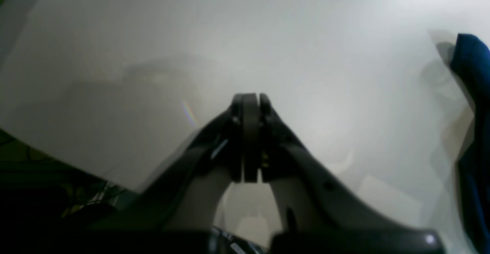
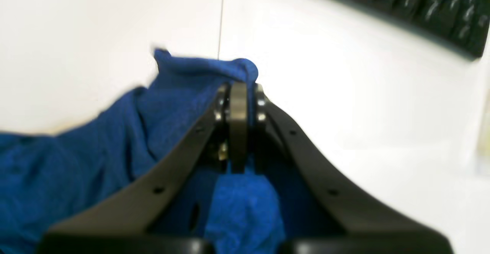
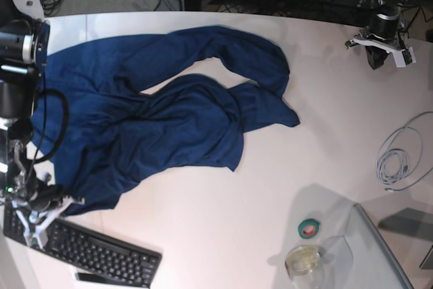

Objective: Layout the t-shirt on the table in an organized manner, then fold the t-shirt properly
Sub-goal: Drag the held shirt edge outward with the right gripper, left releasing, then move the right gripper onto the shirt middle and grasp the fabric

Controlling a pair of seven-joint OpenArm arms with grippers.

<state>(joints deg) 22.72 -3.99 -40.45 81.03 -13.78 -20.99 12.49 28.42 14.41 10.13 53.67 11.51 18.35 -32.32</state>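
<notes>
— Base view, nearest edge first: black keyboard point(image 3: 101, 256) at the near left, green tape roll point(image 3: 310, 229) and clear cup point(image 3: 304, 260) at the near right, grey glassy panel point(image 3: 389, 248) in the corner. Right gripper point(image 3: 42, 202) low at the left, just beside the keyboard, on the near hem of the t-shirt point(image 3: 162, 120).

— Pinching, or only resting there?

— Pinching, judging by the right wrist view: jaws closed together on a bunched fold of blue cloth point(image 2: 199, 74), fabric spilling out below the fingers point(image 2: 239, 124) too. Probably held at the hem so as to drag that edge outward and flatten it.

— And the shirt itself?

— Spread over the left and middle of the white table point(image 3: 223, 228), but rumpled: twisted through the centre, one long part arched toward the far side, ending in a point near the middle. Not laid out yet; folding seems well off.

— Farther back?

— White cable coil point(image 3: 399, 157) at the right edge, well apart from the cloth. Left gripper point(image 3: 379, 55) at the far right, clear of the shirt. Left wrist view: jaws pressed together point(image 1: 249, 105), nothing between them, only bare tabletop point(image 1: 268, 36) beyond and a sliver of blue at the frame's right edge point(image 1: 472, 66). Likely parked out there, free to reach for the opposite side once needed.

— Risk?

— Pulling one corner alone, most likely dragging the whole heap instead of straightening it.
</notes>
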